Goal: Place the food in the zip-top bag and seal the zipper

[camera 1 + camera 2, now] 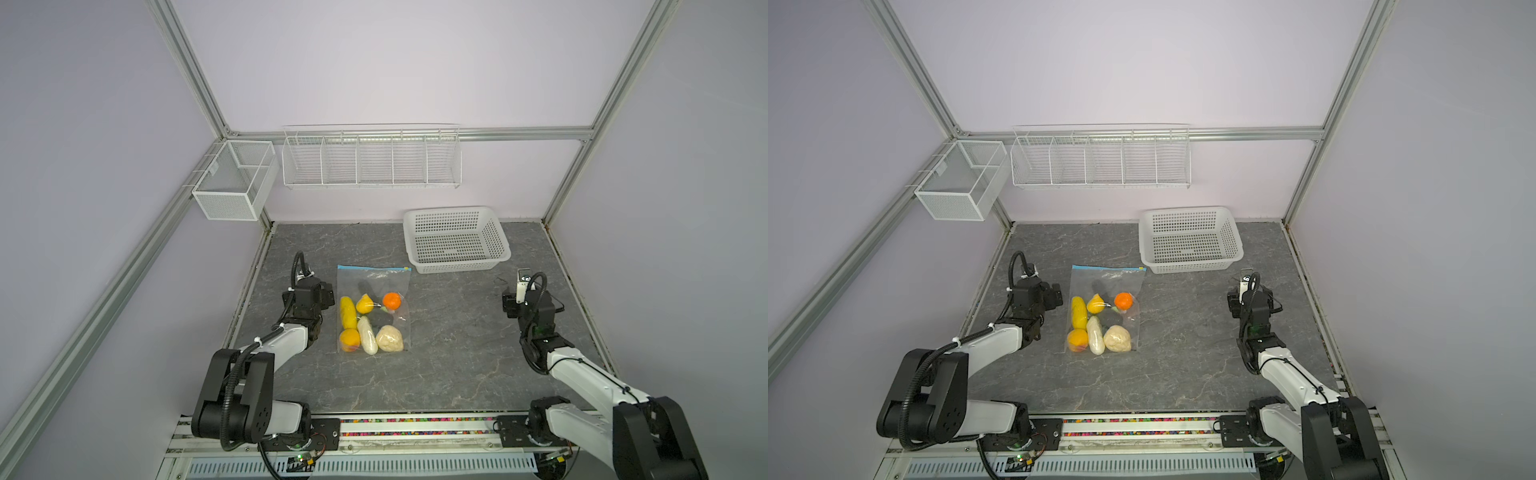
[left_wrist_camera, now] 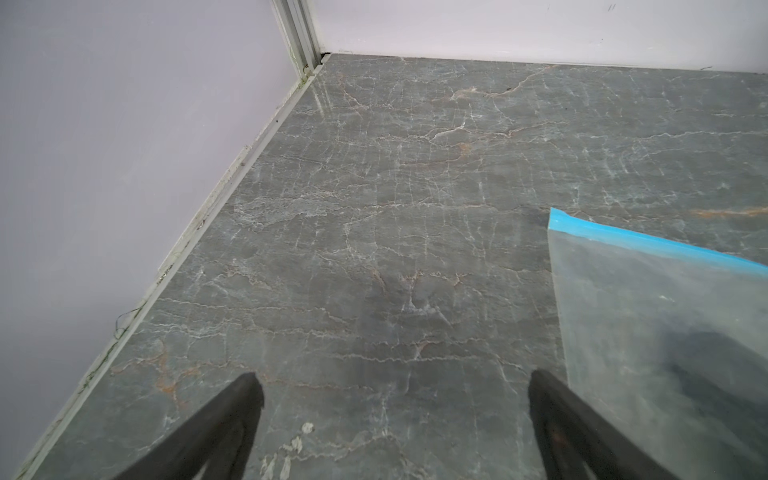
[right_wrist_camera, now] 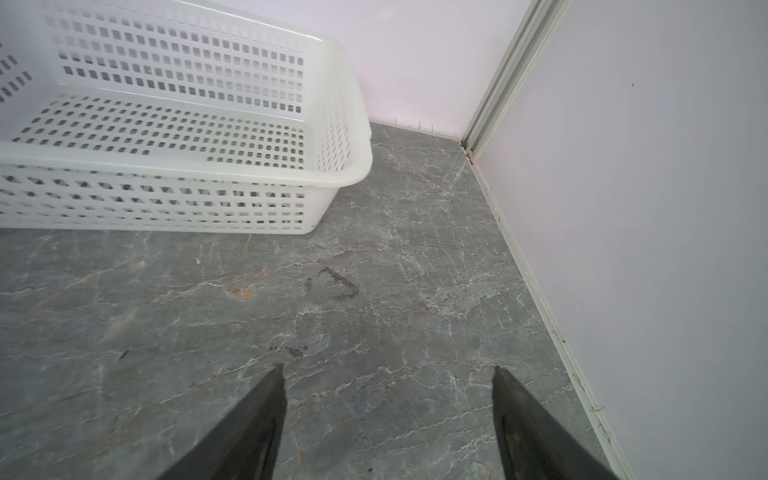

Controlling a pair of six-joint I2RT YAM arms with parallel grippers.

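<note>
The zip-top bag (image 1: 386, 282) lies flat mid-table in both top views, mouth edge toward the back wall. The food is inside it: an orange (image 1: 392, 301), a lemon (image 1: 365, 304), a yellow oblong piece (image 1: 348, 311), a white oblong piece (image 1: 368, 340), a beige lumpy ball (image 1: 390, 339) and a peach (image 1: 350, 340). The blue zipper (image 1: 374, 269) runs straight, its yellow slider (image 1: 404, 268) at the right end. My left gripper (image 2: 392, 382) is open over bare table beside the bag's corner (image 2: 665, 324). Over bare table far to the right, my right gripper (image 3: 388, 374) is also open and empty.
A white perforated basket (image 1: 461, 266) stands at the back right, close ahead of the right gripper in the right wrist view (image 3: 166, 199). A wire rack (image 1: 372, 160) hangs on the back wall and a mesh box (image 1: 232, 183) on the left wall. Side walls border the table.
</note>
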